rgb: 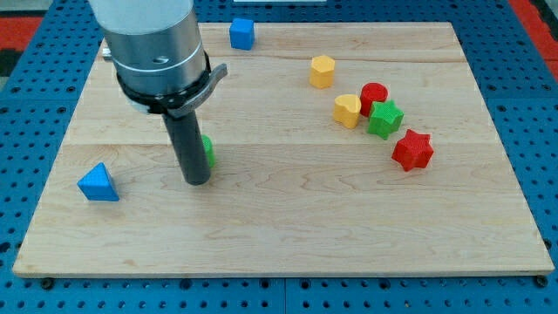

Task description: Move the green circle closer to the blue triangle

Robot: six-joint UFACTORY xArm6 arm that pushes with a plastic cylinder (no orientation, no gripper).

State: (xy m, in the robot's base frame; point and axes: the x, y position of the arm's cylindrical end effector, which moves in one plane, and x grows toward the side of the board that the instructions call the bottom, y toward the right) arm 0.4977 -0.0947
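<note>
Rig has no jaws; the arm ends in a plain dark rod, so nothing spreads or pinches. Positions below are given relative to my tip.

My tip rests on the pale wooden board, left of centre. The small green circle block sits just behind and to the view's right of the rod, apparently touching it; only a sliver shows, the rest hidden by the rod. The blue triangle block lies well to the view's left of my tip, near the board's left edge.

Judgement: the tip is on the wrong side. It stands between circle and triangle, whereas a leftward push calls for contact on the circle's right face. Expect a reposition around the circle first.

Surroundings: the lane from my tip to the triangle holds no blocks. A blue cube sits far toward the view's top. Well to the right is a cluster: yellow hexagonal block, yellow heart-like block, red cylinder, green star, red star. None obstruct.
</note>
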